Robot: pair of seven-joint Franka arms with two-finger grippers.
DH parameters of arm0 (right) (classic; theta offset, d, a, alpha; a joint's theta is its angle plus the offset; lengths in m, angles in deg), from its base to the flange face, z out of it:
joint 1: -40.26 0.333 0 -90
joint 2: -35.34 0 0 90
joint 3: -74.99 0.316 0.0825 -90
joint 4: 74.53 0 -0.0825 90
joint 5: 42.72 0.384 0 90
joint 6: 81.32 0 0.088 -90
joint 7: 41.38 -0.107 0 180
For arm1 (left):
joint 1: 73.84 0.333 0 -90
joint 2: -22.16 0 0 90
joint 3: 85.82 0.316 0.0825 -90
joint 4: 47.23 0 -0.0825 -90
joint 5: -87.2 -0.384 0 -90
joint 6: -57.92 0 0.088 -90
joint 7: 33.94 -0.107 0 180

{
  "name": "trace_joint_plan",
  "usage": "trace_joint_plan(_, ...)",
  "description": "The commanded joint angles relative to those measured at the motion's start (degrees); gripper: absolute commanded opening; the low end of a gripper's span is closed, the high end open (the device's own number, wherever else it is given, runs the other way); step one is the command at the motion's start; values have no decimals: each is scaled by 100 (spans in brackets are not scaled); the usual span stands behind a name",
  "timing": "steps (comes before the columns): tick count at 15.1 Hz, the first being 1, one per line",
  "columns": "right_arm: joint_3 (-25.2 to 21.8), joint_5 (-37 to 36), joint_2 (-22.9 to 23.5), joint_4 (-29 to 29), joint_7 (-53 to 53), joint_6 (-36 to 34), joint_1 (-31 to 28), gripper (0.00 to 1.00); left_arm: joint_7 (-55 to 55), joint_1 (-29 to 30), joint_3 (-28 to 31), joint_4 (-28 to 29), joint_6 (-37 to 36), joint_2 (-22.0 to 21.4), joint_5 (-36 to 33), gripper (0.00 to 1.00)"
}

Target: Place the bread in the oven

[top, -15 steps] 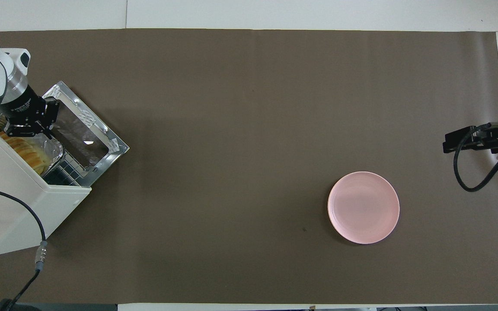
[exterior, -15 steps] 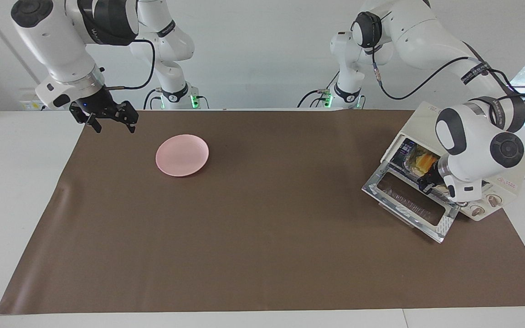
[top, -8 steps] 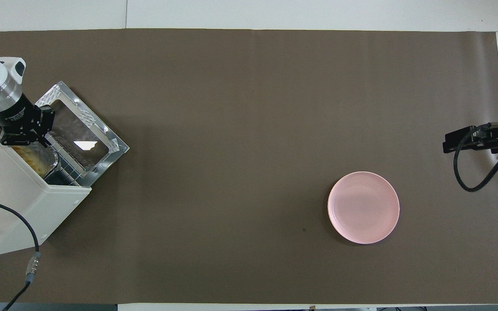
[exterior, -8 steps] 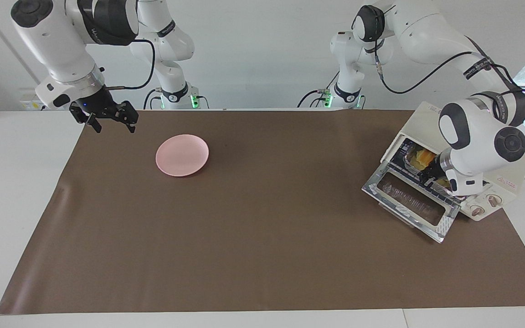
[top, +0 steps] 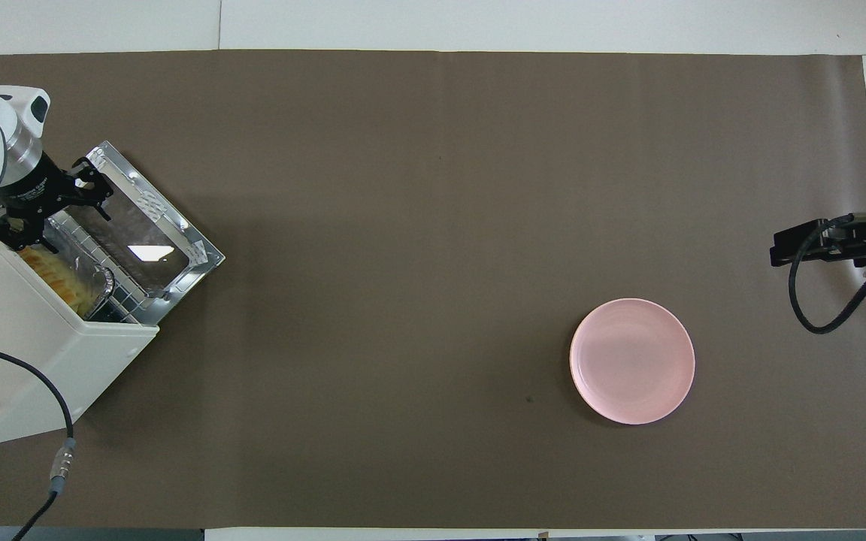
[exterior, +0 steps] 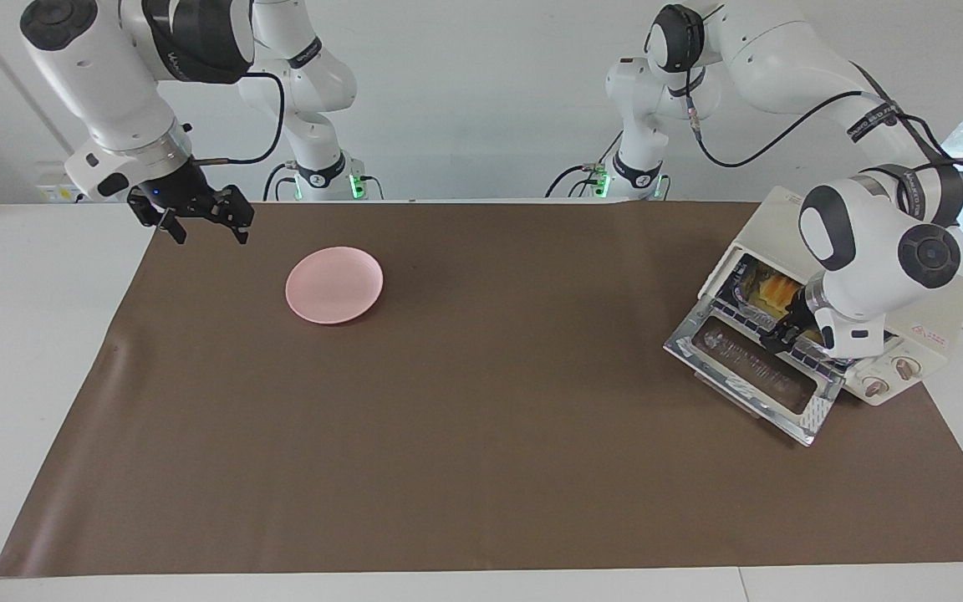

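Brown mat (exterior: pixel 481 435): it covers most of the bench, and I see everything standing on it.
Oven (exterior: pixel 908 301): cream-white box at the left arm's end of the bench, near the edge closest to the robots; its glass door (exterior: pixel 753 372) is dropped flat onto the mat.
Oven contents: the bread (exterior: pixel 778 290), yellow-orange and ridged, lies in a crinkled foil tray (top: pixel 95 282) on the wire rack (top: pixel 121 297) inside the cavity.
Facing view only: I can look straight into the oven mouth and see the bread inside, plus the two knobs (exterior: pixel 889 376) on the front panel.
Overhead view only: I see the oven's plain top, the rack bars poking out at the door hinge, and just a sliver of bread at the lip of the cavity.
Left gripper (top: pixel 42 210): at the oven mouth, over the hinge end of the door; from overhead its fingers stand spread apart and I see nothing between them. Whether a fingertip touches the tray or rack I cannot tell.
Right gripper (exterior: pixel 206 226): waiting over the mat about halfway along the right arm's end, fingers apart, holding nothing.
Pink plate (exterior: pixel 334 284): bare, on the mat near the right gripper, well apart from the oven.
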Motion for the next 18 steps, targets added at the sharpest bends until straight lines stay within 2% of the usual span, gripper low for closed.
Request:
trace_joint_plan(1, 52, -81, -88, 59, 89, -21, -46, 100, -270, -82, 16, -221, 56, -173, -113, 100)
trace_joint_plan(3, 52, -81, -88, 68, 89, -21, -55, 100, -305, -82, 7, -573, 21, -173, -113, 100)
trace_joint_plan(5, 52, -81, -88, 60, 89, -21, -55, 100, -733, -82, 7, -715, -5, -357, -148, 100)
trace_joint_plan(7, 52, -81, -79, 59, 89, -21, -55, 100, -1689, -82, -2, -697, -311, -848, -139, 100)
trace_joint_plan(11, 52, -81, -88, 59, 89, -21, -55, 100, -2772, -73, 7, -487, -1286, -1639, -131, 100)
trace_joint_plan(15, 52, -72, -88, 59, 89, -21, -55, 100, -3082, -21, -89, -504, -1675, -1773, -174, 100)
trace_joint_plan(16, 52, -81, -88, 68, 89, -21, -55, 100, -3161, 267, -447, -539, -1806, -1895, -244, 100)
trace_joint_plan(18, 52, -81, -88, 59, 89, -21, -46, 100, -3476, 1354, -1953, -775, -2070, -1983, -629, 100)
